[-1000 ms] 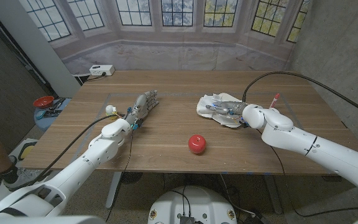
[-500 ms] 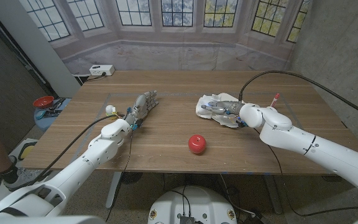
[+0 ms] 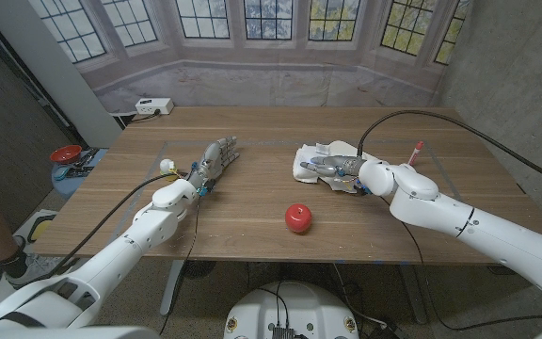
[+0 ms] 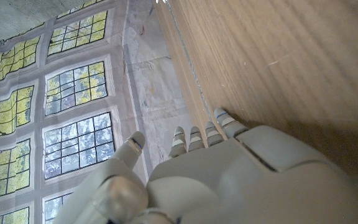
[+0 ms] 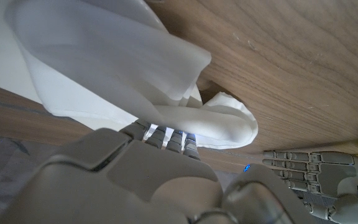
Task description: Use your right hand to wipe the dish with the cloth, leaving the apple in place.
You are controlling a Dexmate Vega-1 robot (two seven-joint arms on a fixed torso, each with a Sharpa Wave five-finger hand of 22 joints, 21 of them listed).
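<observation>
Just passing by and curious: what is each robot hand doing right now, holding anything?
Left hand: open, holding nothing, fingers stretched out above the wooden table.
Right hand: presses on the crumpled white cloth; whether it grips it cannot be told.

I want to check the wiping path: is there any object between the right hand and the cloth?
Nothing visible stands between them. The right hand already lies on the white cloth, fingers on its folds. The apple sits apart, nearer the table's front edge.

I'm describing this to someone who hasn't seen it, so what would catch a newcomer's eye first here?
Probably the red apple, alone near the table's front edge at mid-width. Next, the white cloth bunched farther back on the right, with the right hand resting on it. The left hand hovers over bare wood to the left, fingers extended.
</observation>
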